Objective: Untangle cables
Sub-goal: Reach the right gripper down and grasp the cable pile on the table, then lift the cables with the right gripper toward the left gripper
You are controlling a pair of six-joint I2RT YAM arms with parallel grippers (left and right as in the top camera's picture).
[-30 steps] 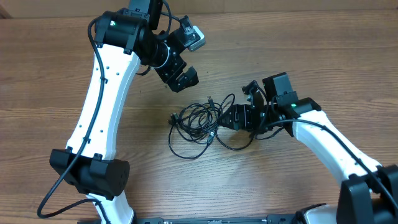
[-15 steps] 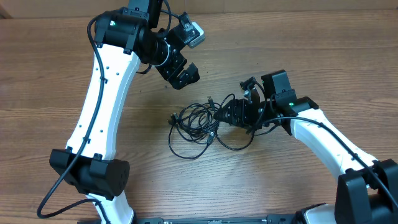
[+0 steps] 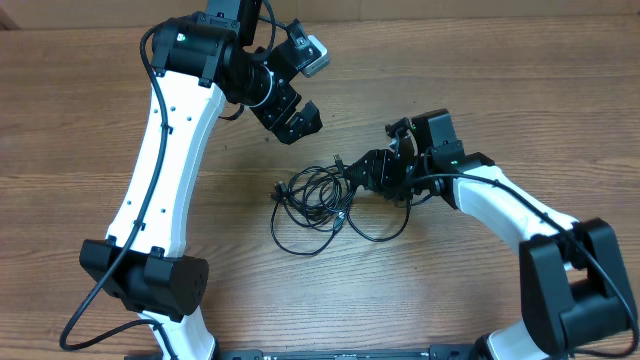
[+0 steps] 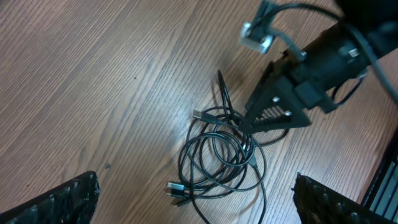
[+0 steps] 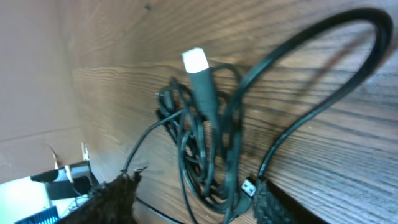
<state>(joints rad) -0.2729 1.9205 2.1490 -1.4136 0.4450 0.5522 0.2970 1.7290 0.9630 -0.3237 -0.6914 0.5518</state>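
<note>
The cables (image 3: 315, 200) lie as a tangle of thin black loops on the wood table, with one loop trailing right (image 3: 378, 228). My left gripper (image 3: 296, 120) hangs wide open above and behind the tangle. Its wrist view looks down on the cables (image 4: 224, 152) and metal plugs (image 4: 177, 188), with the fingers (image 4: 199, 208) far apart. My right gripper (image 3: 358, 175) is low at the tangle's right edge. In its wrist view the fingers (image 5: 193, 202) are partly open, with several strands (image 5: 208, 158) between them. A white-tipped plug (image 5: 194, 60) lies just ahead, and a small plug (image 5: 249, 186) is by the right finger.
The right gripper also shows in the left wrist view (image 4: 280, 106), its tip touching the loops. The left arm's white link (image 3: 160, 170) crosses the table's left side. The table's far edge (image 3: 480, 12) runs behind both arms.
My right gripper has moved forward and slightly left, into the right edge of the tangle. The left arm has barely moved. The cables lie much as before.
</note>
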